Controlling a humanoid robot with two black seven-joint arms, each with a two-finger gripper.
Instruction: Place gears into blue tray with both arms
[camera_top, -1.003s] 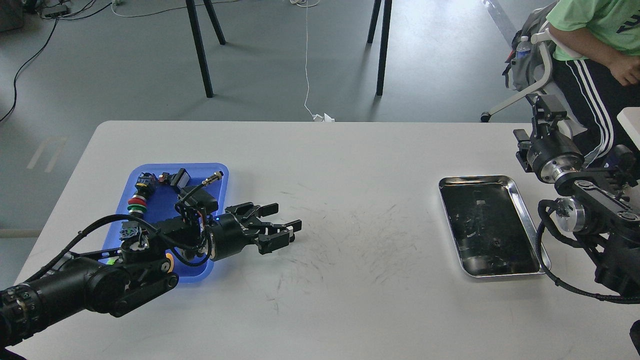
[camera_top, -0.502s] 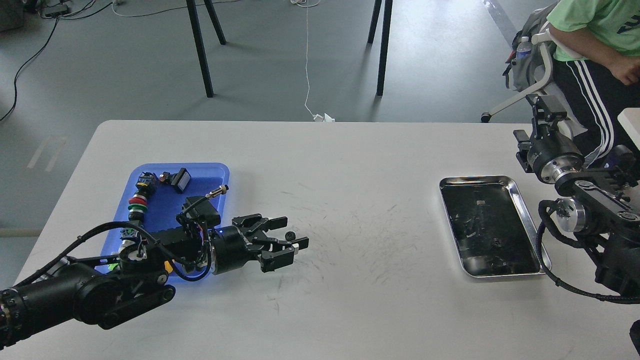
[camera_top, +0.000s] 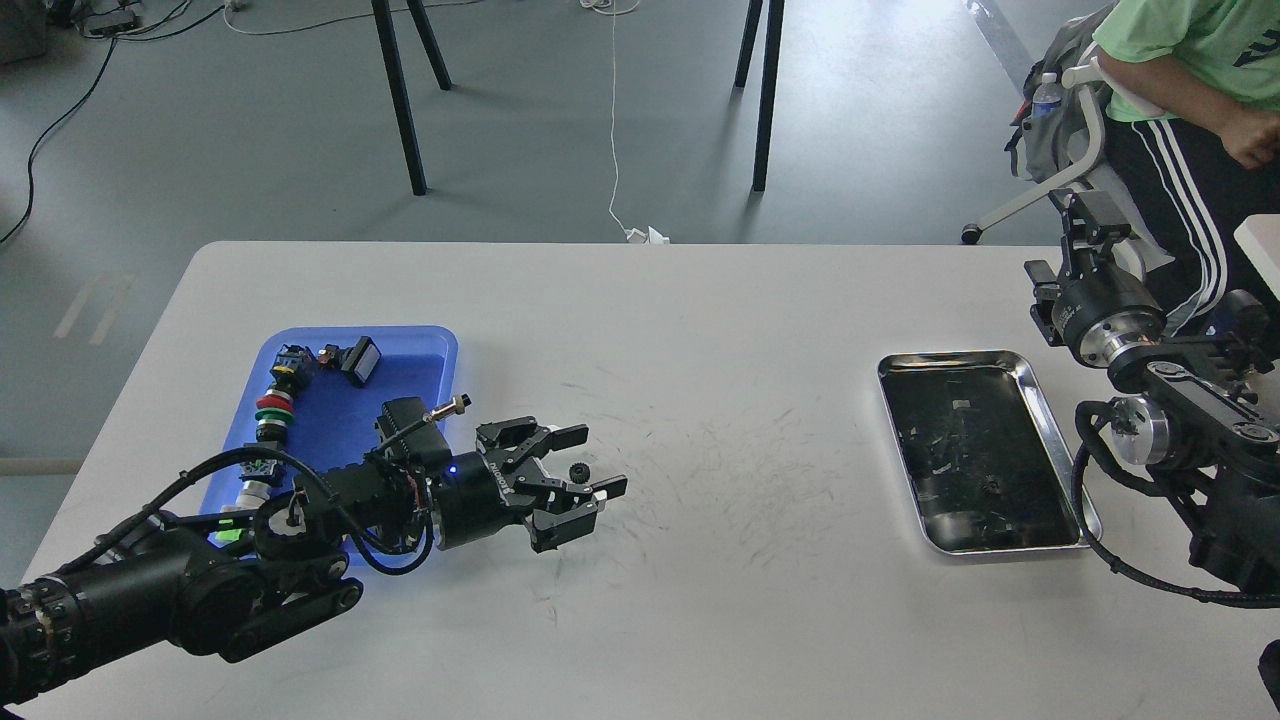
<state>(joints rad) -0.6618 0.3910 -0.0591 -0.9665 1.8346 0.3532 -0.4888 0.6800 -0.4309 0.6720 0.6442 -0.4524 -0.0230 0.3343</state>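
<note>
A tiny black gear (camera_top: 578, 472) lies on the white table, right of the blue tray (camera_top: 400, 333). My left gripper (camera_top: 600, 460) is open, and its two fingers reach to either side of the gear without closing on it. The left arm crosses the tray's near right corner and hides part of it. A second small dark toothed piece, likely a gear (camera_top: 991, 487), rests in the steel tray (camera_top: 1050, 415). My right gripper (camera_top: 1092, 212) is raised beyond the table's right edge, near the steel tray; its fingers cannot be told apart.
Several colourful push-button switches (camera_top: 274, 405) and a black block (camera_top: 361, 360) lie in the blue tray. A seated person (camera_top: 1190, 90) and a chair are at the far right, behind my right arm. Table legs stand on the floor beyond the far edge.
My left gripper has moved slightly right over the table. The gear still shows between its open fingers. The right arm has barely moved.
</note>
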